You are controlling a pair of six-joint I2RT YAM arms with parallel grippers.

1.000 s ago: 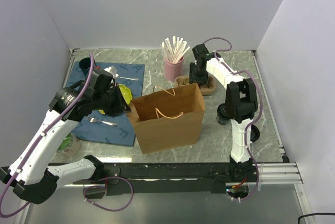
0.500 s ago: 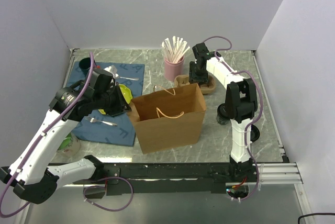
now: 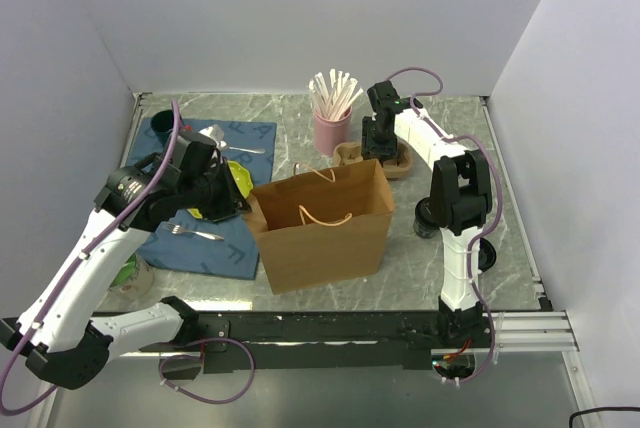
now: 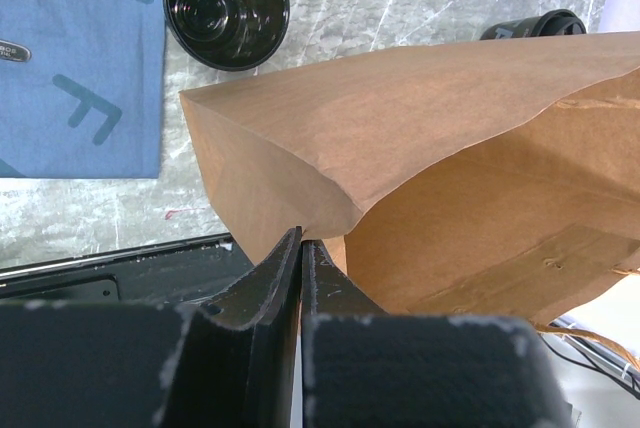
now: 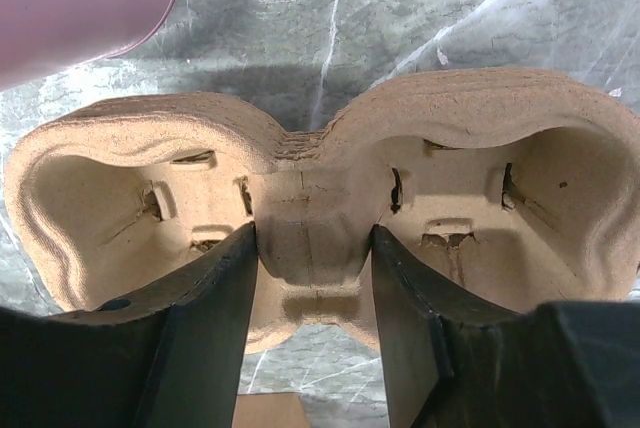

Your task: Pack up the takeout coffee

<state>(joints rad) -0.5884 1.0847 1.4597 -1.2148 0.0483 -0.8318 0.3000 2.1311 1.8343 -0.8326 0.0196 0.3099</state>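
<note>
An open brown paper bag (image 3: 325, 233) stands mid-table. My left gripper (image 3: 243, 206) is shut on the bag's left rim, and in the left wrist view the fingers (image 4: 301, 238) pinch the paper edge of the bag (image 4: 420, 148). A moulded pulp cup carrier (image 3: 397, 164) lies behind the bag at the right. My right gripper (image 3: 378, 148) comes down on it. In the right wrist view the gripper (image 5: 312, 248) straddles the middle bridge of the carrier (image 5: 470, 118), both fingers pressed against it. A black lidded coffee cup (image 3: 428, 218) stands right of the bag, also showing in the left wrist view (image 4: 530, 26).
A pink cup of wooden stirrers (image 3: 332, 131) stands just left of the carrier. A blue cloth (image 3: 200, 243) with a fork, a yellow-green dish and a dark cup lies on the left. A black bowl (image 4: 226, 3) sits near the bag's corner. The right arm's base stands near the coffee cup.
</note>
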